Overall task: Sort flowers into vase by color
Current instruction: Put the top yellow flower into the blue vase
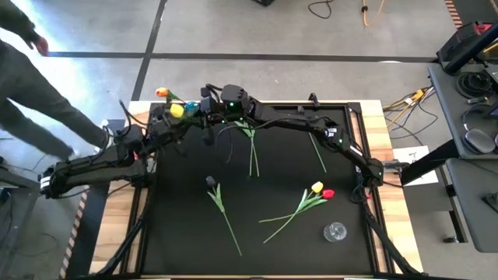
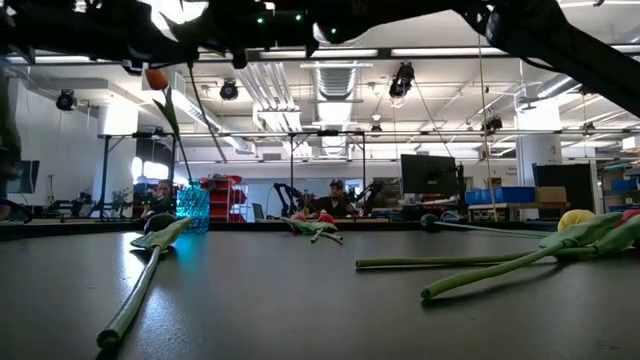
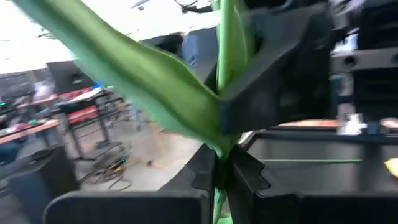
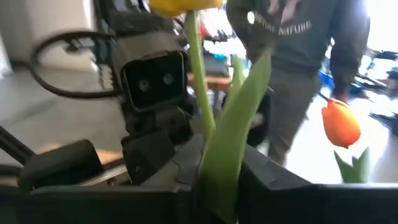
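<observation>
1. Here, at the table's (image 1: 257, 257) far left corner, the blue vase (image 1: 191, 108) holds one orange tulip (image 1: 162, 92).
2. Beside it, the left gripper (image 3: 219, 169) pinches a yellow tulip's (image 1: 177, 111) stem; the right gripper's (image 4: 219, 180) jaws — slightly parted — flank it.
3. Rightward, about five flowers lie unsorted — the clear vase (image 1: 335, 232) stands empty.

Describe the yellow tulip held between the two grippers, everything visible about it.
The yellow tulip is artificial-looking: a yellow head, a thin green stem and a broad green leaf. It is held up above the table's far left corner, beside a blue vase with an orange tulip. The left gripper is shut on its stem just under the leaf. The right gripper is around the stem and leaf too; whether it grips cannot be told.
</observation>
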Controlling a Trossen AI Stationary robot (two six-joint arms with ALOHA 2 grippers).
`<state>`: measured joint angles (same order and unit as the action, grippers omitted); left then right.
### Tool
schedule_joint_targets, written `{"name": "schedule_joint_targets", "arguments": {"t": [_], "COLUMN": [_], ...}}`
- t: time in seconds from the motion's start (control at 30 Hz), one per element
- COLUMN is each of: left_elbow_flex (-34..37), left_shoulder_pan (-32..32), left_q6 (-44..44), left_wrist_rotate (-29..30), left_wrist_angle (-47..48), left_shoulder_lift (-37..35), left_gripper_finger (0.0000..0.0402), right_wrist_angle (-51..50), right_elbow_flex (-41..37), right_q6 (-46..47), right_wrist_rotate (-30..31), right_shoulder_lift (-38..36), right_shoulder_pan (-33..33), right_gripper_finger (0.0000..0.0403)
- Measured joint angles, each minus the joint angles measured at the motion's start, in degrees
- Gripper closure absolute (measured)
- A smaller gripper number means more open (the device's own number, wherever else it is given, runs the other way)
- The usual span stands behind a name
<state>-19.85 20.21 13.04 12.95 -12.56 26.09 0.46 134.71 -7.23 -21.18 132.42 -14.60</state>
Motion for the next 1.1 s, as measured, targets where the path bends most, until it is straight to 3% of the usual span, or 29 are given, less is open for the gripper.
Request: {"name": "schedule_joint_targets", "arguments": {"t": [0.13,0.33,0.47,0.6,0.73,0.87,1.1], "left_elbow_flex": [-0.2,-0.8,-1.4,-2.7,-4.9,-8.1,-14.8], "left_shoulder_pan": [0.0,0.0,0.1,0.1,0.1,0.2,1.4], "left_q6": [0.1,0.5,0.1,0.1,0.0,-0.6,0.9], "left_wrist_rotate": [3.2,7.6,9.1,13.5,19.4,28.6,30.1], "left_wrist_angle": [-1.4,-2.0,-3.6,-5.4,-6.1,-6.6,-6.5], "left_shoulder_lift": [1.5,3.5,5.8,9.3,14.1,20.0,29.8], "left_gripper_finger": [0.04,0.04,0.0401,0.0401,0.0401,0.0401,0.0401], "right_wrist_angle": [-8.4,-23.4,-30.5,-31.9,-26.8,-13.5,7.2], "right_elbow_flex": [0.0,0.0,-0.5,-5.5,-17.2,-34.5,-63.4], "right_q6": [-5.4,-10.5,-13.9,-14.4,-13.3,-10.3,-6.5], "right_wrist_rotate": [6.0,8.7,16.4,16.7,16.9,17.9,25.9], "right_shoulder_lift": [-3.4,-9.0,-12.3,-14.5,-19.6,-27.8,-44.3], "right_shoulder_pan": [0.0,0.0,0.6,0.2,-0.7,-1.2,0.3], "right_gripper_finger": [0.0304,0.0275,0.0318,0.0383,0.0393,0.0394,0.0394]}}
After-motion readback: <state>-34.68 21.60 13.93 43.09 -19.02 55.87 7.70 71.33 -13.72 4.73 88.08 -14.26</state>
